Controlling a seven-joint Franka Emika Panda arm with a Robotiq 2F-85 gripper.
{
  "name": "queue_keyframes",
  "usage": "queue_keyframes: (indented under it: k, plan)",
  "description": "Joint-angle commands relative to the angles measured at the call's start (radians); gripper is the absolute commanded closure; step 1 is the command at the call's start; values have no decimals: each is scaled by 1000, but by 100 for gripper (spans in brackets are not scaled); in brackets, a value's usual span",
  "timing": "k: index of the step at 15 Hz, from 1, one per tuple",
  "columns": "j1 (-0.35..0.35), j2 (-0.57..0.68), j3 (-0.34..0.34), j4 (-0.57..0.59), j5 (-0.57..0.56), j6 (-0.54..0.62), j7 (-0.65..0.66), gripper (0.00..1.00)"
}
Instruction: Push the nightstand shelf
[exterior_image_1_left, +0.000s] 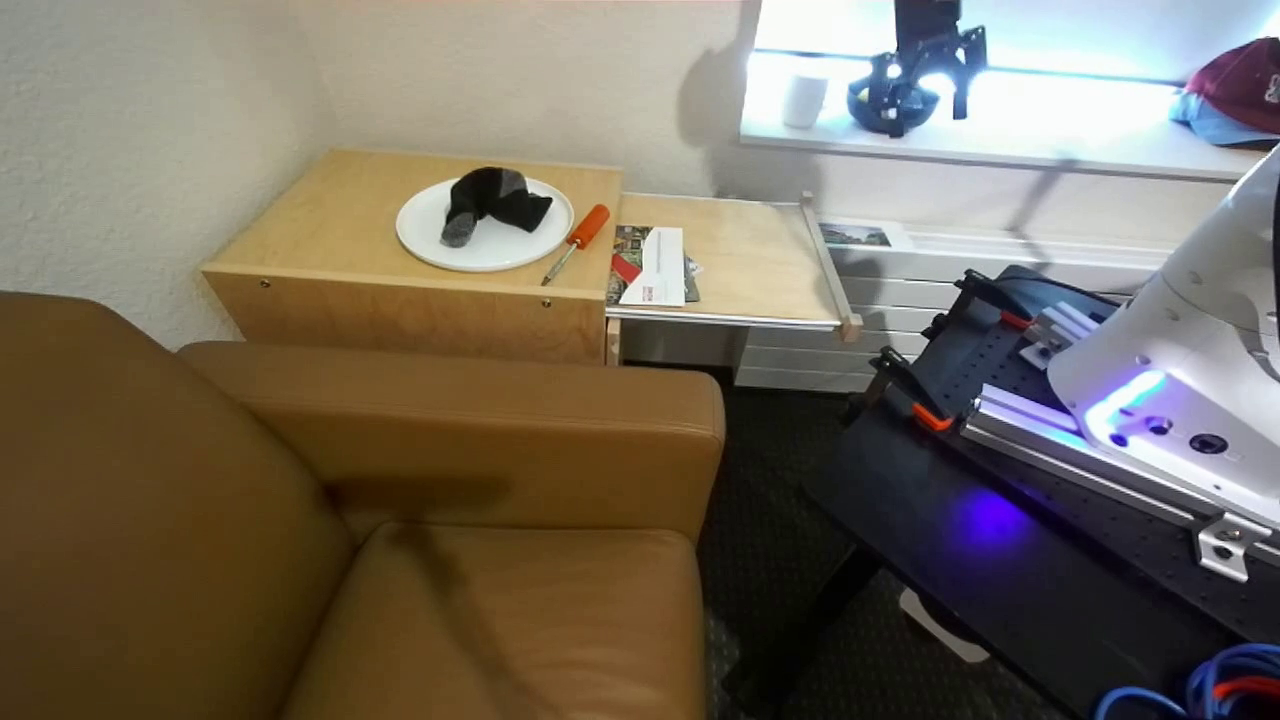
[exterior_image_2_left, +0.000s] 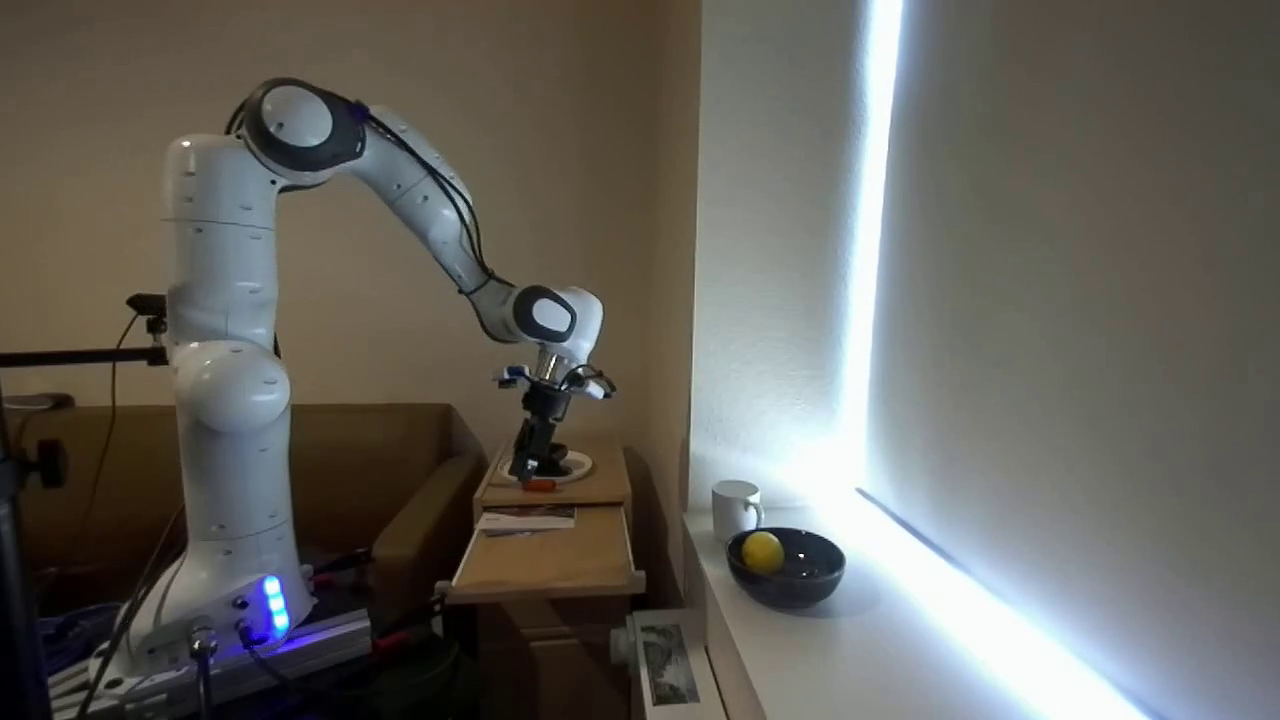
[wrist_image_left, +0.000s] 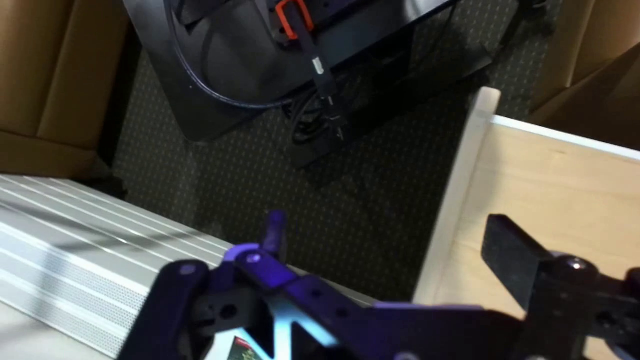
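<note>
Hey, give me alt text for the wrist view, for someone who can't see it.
An open gripper spans most of the bottom, partly overlapping the light wooden nightstand shelf at right. Dark speckled carpet lies centre, with a black table above and a pale radiator lower left.

In an exterior view the claw (exterior_image_1_left: 928, 120) loses its upper end to the top edge at 1 o'clock and hides part of the dark bowl (exterior_image_1_left: 917, 112). Cut off there too: cap (exterior_image_1_left: 1235, 95) at 2, robot arm (exterior_image_1_left: 1180, 335) at 3, black tabletop (exterior_image_1_left: 900, 510) at 4, armchair (exterior_image_1_left: 430, 450) at 8. Armchair hides the nightstand (exterior_image_1_left: 420, 318) low down. Leaflet (exterior_image_1_left: 660, 262), towards 12: lettering too small to read. In an exterior view, dark cloth (exterior_image_2_left: 558, 464) at 7 partly hidden behind the claw. Wrist view: claw blurred, cut off at 6; nightstand shelf (wrist_image_left: 560, 190) cut off at 3.
</note>
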Motion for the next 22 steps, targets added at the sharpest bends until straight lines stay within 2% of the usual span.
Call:
queue_keyframes:
  k: [1,4,9,10,11,12,16,18,22]
  plan:
    - [-34,182,-51,68,-71,62,21,0]
    - [-57,309,-90,96,-46,221,0,0]
    - [-122,489,-83,173,157,465,-26,0]
    - [-137,500,-71,183,213,463,-38,0]
    - [-180,492,-31,217,298,346,-113,0]
    - [-107,485,-93,164,215,429,-46,0]
    - [-108,496,-92,177,230,421,-56,0]
    - [-67,565,-124,196,197,538,36,0]
    - [-85,661,-90,198,281,737,60,0]
